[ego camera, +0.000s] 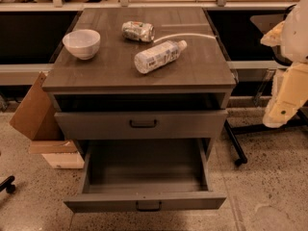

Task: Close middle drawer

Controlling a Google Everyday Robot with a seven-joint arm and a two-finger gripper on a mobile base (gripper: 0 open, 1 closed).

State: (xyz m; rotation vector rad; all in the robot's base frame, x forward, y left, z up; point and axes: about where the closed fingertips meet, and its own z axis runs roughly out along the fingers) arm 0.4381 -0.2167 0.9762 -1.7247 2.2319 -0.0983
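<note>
Not started: middle drawer (148, 205) is sitting pulled far out; gripper (280, 110) is hovering at right, well apart, can't tell its opening.

We see a speckled terrazzo floor (269, 191) under warm, dim light. Behind, a long pale bench (29, 6) runs across the room, dark underneath. At left a cardboard sheet (31, 109) leans above a pale box (60, 159). At right stands a black wheeled leg (234, 146). The gripper (279, 112) hangs at the right edge.
</note>
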